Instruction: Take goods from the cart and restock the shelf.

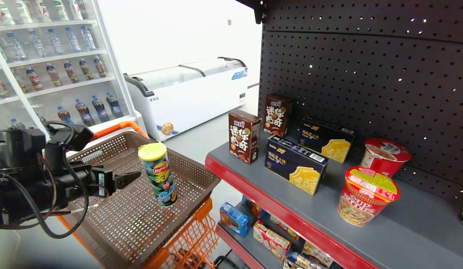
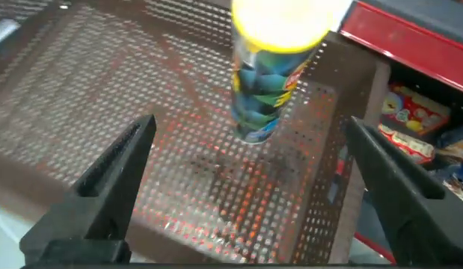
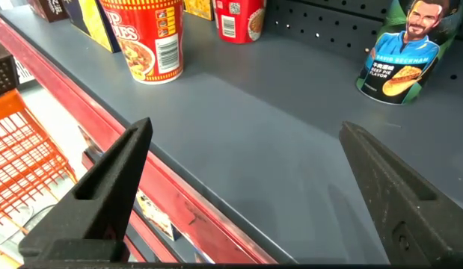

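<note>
Head view first: the chip can (image 1: 158,173) is a tall cylinder with a glossy printed wrap and a yellow plastic lid, standing on its base in the brown perforated plastic tray (image 1: 104,231) on top of the orange wire cart (image 1: 186,239). My left gripper (image 1: 128,178) sits over that tray, just beside the can, not touching it. To the right is the shelf (image 1: 403,239), a smooth grey deck with a red front lip and a black pegboard back, carrying two brown cardboard boxes (image 1: 244,136), two dark blue flat boxes (image 1: 296,164) and two red cup noodles (image 1: 366,196). Behind it all there's a glass drinks fridge (image 1: 52,67) full of bottles and a white chest freezer (image 1: 190,93) on a pale floor. Left wrist view: the black wedge-shaped fingers (image 2: 115,175) are spread wide, gripping nothing, and the can stands past the tips, roughly centred in the gap, with the mesh floor of the tray under it. Right wrist view: my right gripper (image 3: 246,187) hovers over a bare matte stretch of the grey deck, fingers (image 3: 111,187) spread wide too and holding nothing. Farther along the deck a noodle cup stands near the red lip, and a dark green can (image 3: 402,56) stands by the pegboard.
</note>
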You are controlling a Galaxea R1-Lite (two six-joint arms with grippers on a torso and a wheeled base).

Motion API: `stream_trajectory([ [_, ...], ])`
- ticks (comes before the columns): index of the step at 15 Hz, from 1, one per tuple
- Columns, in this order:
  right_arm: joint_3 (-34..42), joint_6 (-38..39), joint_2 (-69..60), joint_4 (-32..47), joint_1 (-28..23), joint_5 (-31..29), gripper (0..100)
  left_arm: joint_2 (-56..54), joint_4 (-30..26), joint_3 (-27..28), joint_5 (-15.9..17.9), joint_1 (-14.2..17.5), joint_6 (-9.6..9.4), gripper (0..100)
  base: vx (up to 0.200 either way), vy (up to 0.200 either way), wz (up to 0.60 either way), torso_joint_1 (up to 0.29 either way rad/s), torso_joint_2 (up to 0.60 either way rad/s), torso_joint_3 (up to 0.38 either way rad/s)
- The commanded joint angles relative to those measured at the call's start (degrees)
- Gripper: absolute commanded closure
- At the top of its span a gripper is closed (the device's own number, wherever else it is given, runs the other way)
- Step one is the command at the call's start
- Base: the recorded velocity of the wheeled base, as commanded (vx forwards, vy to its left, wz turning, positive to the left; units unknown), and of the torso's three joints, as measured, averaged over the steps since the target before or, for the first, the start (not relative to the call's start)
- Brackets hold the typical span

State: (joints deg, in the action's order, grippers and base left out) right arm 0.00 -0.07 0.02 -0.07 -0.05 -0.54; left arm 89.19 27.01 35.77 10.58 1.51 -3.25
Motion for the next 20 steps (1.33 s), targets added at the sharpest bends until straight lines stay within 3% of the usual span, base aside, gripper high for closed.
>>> stream_trajectory([
  [1,0.00,-0.01,-0.02,-0.01,0.05,0.01,0,5.65,1.29,-0.52,0.23,-1.86,0.00,0,0.000,0.000,0.00,0.000,0.00,0.000],
  [3,0.00,-0.01,-0.02,-0.01,-0.04,0.01,0,8.64,3.40,-0.44,0.14,-3.62,-0.08,0,0.000,0.000,0.00,0.000,0.00,0.000],
  [13,0.00,-0.01,-0.02,-0.01,-0.04,0.01,0,19.71,20.27,-3.34,-0.83,-4.15,-0.17,0,0.000,0.000,0.00,0.000,0.00,0.000],
  [20,0.00,-0.01,-0.02,-0.01,-0.04,0.01,0,28.59,30.29,1.32,-2.06,-4.50,-0.35,0,0.000,0.000,0.00,0.000,0.00,0.000],
])
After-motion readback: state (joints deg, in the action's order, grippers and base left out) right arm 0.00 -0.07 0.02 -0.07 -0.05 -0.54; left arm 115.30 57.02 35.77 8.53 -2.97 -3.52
